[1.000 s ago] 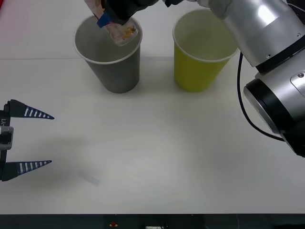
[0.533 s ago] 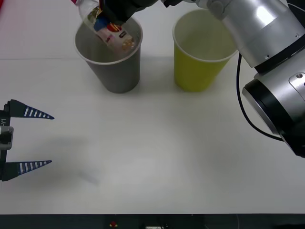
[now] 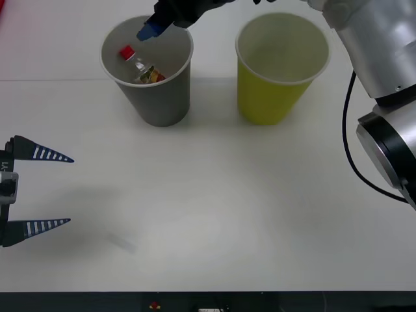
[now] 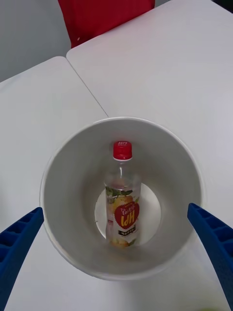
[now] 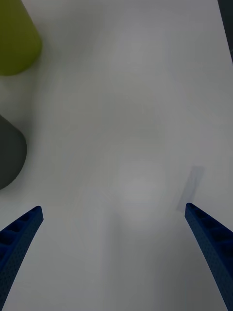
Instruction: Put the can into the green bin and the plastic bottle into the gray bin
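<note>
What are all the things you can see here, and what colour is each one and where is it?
gray bin: one, gray with a white rim, standing at the far left of the table.
plastic bottle: one, clear with a red cap and a pale label with red print, lying tilted inside the gray bin, cap up.
green bin: one, yellow-green, standing to the right of the gray bin, apart from it.
table: one, white, under both bins.
red thing: one, beyond the table's far edge; cannot tell what it is.
right gripper: blue jaws open, above the gray bin.
left gripper: blue jaws open, at the table's near left, idle.
</note>
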